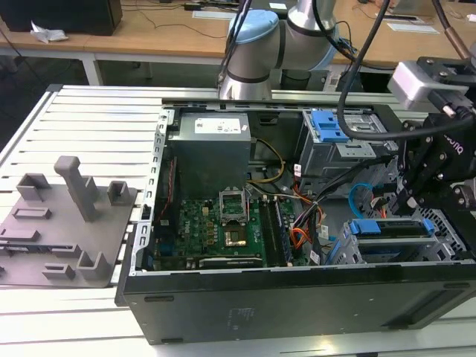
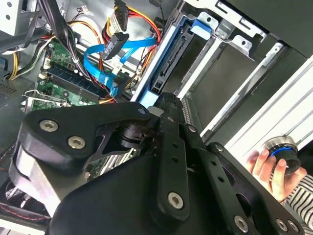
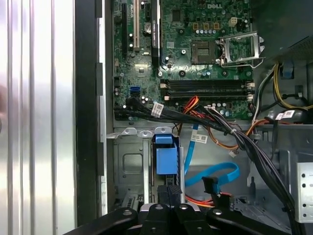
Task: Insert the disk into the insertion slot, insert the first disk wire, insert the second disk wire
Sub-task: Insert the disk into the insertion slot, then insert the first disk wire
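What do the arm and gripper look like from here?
The arm is silver-grey tubing with light-blue joint caps, and black cables hang beside it. The gripper is matt black, built of bolted linkage bars, with white lettering on its side and a pale grey box mounted above it.

The hand (image 1: 409, 195) is black. Just under it, the disk (image 1: 390, 227) has a bright blue frame and the insertion slot (image 1: 349, 253) is grey. Near the hand, the second disk wire (image 3: 215, 174) is light blue and the first disk wire (image 2: 139, 19) is red and orange. The motherboard (image 1: 216, 219) is green.
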